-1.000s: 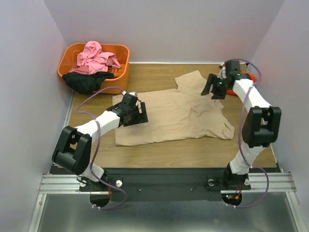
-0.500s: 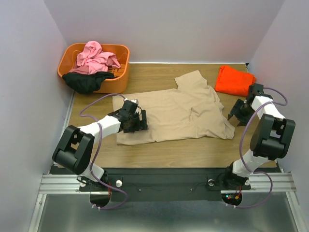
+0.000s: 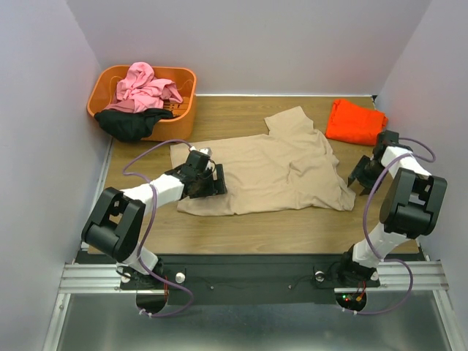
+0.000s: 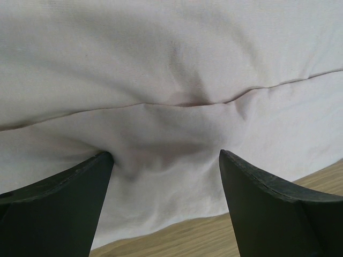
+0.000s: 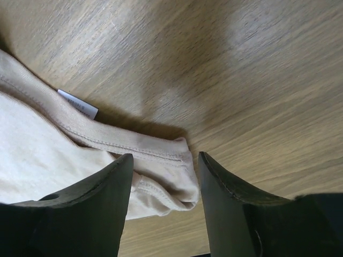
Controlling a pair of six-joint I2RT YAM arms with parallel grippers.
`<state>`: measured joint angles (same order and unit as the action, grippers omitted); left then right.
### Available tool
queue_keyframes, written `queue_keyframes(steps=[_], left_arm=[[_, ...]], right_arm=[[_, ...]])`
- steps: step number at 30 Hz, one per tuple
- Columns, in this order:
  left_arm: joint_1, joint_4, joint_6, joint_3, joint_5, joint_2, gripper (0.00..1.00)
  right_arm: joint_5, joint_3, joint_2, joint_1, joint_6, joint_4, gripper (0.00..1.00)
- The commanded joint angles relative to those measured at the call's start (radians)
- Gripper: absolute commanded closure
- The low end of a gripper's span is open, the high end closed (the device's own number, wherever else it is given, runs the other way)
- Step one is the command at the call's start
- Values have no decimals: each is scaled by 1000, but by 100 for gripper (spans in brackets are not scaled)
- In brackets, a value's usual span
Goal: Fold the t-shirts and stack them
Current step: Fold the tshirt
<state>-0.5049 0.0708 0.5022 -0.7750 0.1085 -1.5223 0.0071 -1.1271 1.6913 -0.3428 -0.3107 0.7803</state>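
Your left tool (image 3: pixel 207 179) is down on the tan shirt (image 3: pixel 270 172) towards the counter's (image 3: pixel 292 219) left edge. Its jaws are spread wide and nothing is pinched. In its wrist view both fingers press into the cloth, with a crease (image 4: pixel 177 104) running across between them and bare wood just beyond the hem. I read this as a pin that holds the shirt flat, or as the set-up for a grab at that end.

Your right tool (image 3: pixel 363 175) is low at the shirt's other end, close to the right edge. Its jaws are partly apart and straddle the hem corner, where a small white label (image 5: pixel 77 104) shows. One finger lies against the cloth and the other stands clear of it, so there is no grip yet. With one tool at each end, this looks like the start of a fold.

The tan shirt lies spread across the middle of the counter, mostly flat. One sleeve points to the far edge, there are shallow wrinkles near its centre, and the near-left hem is doubled over.

The orange shirt (image 3: pixel 355 121) sits folded in the far right corner, probably the base of the stack. A pink shirt (image 3: pixel 146 86) and a black shirt (image 3: pixel 130 124) are bunched in the basket (image 3: pixel 191 84) at the far left corner, with the black one hanging over its rim.
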Motion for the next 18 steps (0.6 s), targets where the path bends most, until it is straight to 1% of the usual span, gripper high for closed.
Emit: queue_keyframes(steps=[1, 6, 9, 11, 12, 14, 18], left_arm=[[-11, 101, 15, 45, -3, -49, 7], [-11, 124, 25, 54, -3, -36, 7], [-11, 126, 35, 69, -3, -15, 7], [-11, 129, 42, 75, -4, -3, 7], [-11, 130, 45, 82, -4, 7, 7], [-11, 139, 52, 86, -4, 14, 6], [-11, 155, 64, 106, -12, 47, 7]], right_arm=[[-41, 23, 10, -10, -10, -9, 44], [-44, 59, 36, -9, -13, -24, 48], [-27, 78, 54, -10, -18, -36, 55], [5, 82, 64, -10, -25, -33, 76], [25, 85, 68, -10, -30, -33, 91], [65, 90, 65, -13, -36, -32, 99], [105, 95, 30, -45, -54, -7, 100]])
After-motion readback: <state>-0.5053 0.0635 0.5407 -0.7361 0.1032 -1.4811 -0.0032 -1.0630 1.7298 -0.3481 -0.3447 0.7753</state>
